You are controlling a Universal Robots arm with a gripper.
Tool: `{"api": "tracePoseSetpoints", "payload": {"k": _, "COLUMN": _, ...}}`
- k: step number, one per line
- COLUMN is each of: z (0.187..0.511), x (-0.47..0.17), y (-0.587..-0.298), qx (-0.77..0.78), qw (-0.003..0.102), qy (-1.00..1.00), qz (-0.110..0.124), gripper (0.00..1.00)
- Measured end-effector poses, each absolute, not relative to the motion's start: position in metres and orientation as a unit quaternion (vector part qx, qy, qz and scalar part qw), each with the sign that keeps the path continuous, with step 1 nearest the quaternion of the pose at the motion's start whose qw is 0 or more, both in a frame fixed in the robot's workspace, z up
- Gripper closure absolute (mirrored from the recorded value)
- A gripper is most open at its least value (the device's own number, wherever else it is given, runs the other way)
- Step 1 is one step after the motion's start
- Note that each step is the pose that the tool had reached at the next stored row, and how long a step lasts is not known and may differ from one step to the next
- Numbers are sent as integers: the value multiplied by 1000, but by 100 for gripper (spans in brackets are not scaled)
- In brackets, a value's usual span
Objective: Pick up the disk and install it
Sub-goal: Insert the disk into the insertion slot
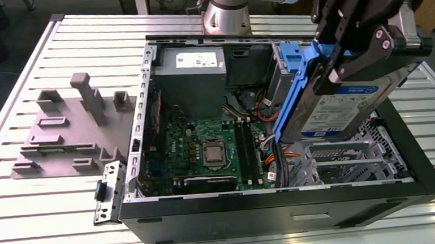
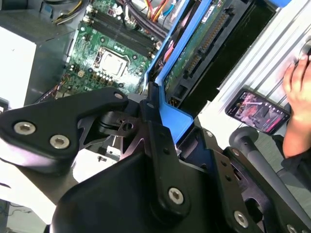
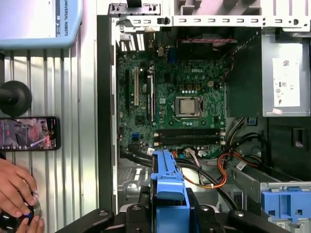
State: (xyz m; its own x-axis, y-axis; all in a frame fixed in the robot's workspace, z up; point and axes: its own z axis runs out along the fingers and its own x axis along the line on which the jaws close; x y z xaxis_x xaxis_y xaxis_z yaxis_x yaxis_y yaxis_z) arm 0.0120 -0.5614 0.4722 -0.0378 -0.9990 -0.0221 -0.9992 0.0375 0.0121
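One claw [image 1: 356, 57] pinches the disk [image 1: 336, 108] by its blue carrier frame, with the disk tilted on edge. It is held above the open computer case [image 1: 268, 214], over the metal drive cage [image 1: 348, 160].

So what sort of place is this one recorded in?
Probably a robotics lab bench set up for PC assembly: an open computer case sits on a slotted metal table, a grey stepped fixture lies beside it, and the arm's pincer holds the disk above the case.
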Motion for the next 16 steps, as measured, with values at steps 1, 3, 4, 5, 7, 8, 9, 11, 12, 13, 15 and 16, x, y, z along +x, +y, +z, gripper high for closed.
{"api": "tracePoseSetpoints", "payload": {"k": 1, "z": 471, "x": 14, "y": -562, "qx": -694, "qw": 4, "qy": 720, "qz": 12, "gripper": 63}}
{"api": "tracePoseSetpoints", "payload": {"k": 3, "z": 470, "x": 17, "y": -564, "qx": -694, "qw": 4, "qy": 720, "qz": 12, "gripper": 63}}
{"api": "tracePoseSetpoints", "payload": {"k": 4, "z": 469, "x": 19, "y": -565, "qx": -694, "qw": 4, "qy": 720, "qz": 12, "gripper": 63}}
{"api": "tracePoseSetpoints", "payload": {"k": 5, "z": 468, "x": 20, "y": -566, "qx": -694, "qw": 4, "qy": 720, "qz": 12, "gripper": 63}}
{"api": "tracePoseSetpoints", "payload": {"k": 7, "z": 466, "x": 24, "y": -568, "qx": -694, "qw": 4, "qy": 720, "qz": 12, "gripper": 63}}
{"api": "tracePoseSetpoints", "payload": {"k": 8, "z": 466, "x": 25, "y": -568, "qx": -694, "qw": 4, "qy": 720, "qz": 12, "gripper": 63}}
{"api": "tracePoseSetpoints", "payload": {"k": 9, "z": 465, "x": 27, "y": -569, "qx": -694, "qw": 4, "qy": 720, "qz": 12, "gripper": 63}}
{"api": "tracePoseSetpoints", "payload": {"k": 11, "z": 463, "x": 31, "y": -571, "qx": -694, "qw": 4, "qy": 720, "qz": 12, "gripper": 63}}
{"api": "tracePoseSetpoints", "payload": {"k": 12, "z": 462, "x": 33, "y": -571, "qx": -694, "qw": 4, "qy": 720, "qz": 12, "gripper": 63}}
{"api": "tracePoseSetpoints", "payload": {"k": 13, "z": 462, "x": 35, "y": -571, "qx": -694, "qw": 4, "qy": 720, "qz": 12, "gripper": 63}}
{"api": "tracePoseSetpoints", "payload": {"k": 15, "z": 461, "x": 39, "y": -571, "qx": -694, "qw": 4, "qy": 720, "qz": 12, "gripper": 63}}
{"api": "tracePoseSetpoints", "payload": {"k": 16, "z": 460, "x": 41, "y": -571, "qx": -694, "qw": 4, "qy": 720, "qz": 12, "gripper": 63}}
